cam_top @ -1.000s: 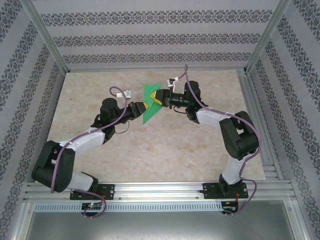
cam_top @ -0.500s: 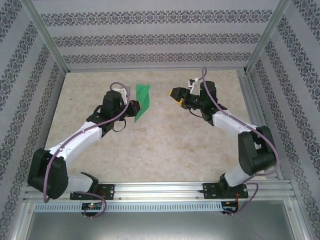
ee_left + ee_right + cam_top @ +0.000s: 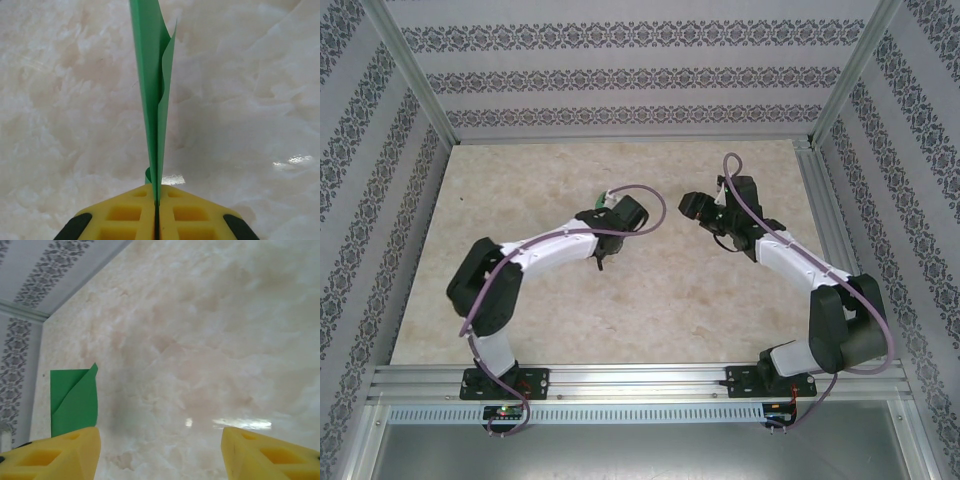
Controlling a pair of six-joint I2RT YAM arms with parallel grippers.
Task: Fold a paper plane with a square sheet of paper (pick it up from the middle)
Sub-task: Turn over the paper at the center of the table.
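- One top view: right gripper (image 3: pixel 691 206) over the marbled table (image 3: pixel 520 180).
- Left wrist view: left gripper (image 3: pixel 156 200) fingers pressed together, pinching folded green paper (image 3: pixel 152 75), seen edge-on.
- Right wrist view: fingers spread; green paper at left.

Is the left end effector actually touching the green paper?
Touching. In the left wrist view the left end effector is shut, its yellow fingers pinching the folded green paper between them.
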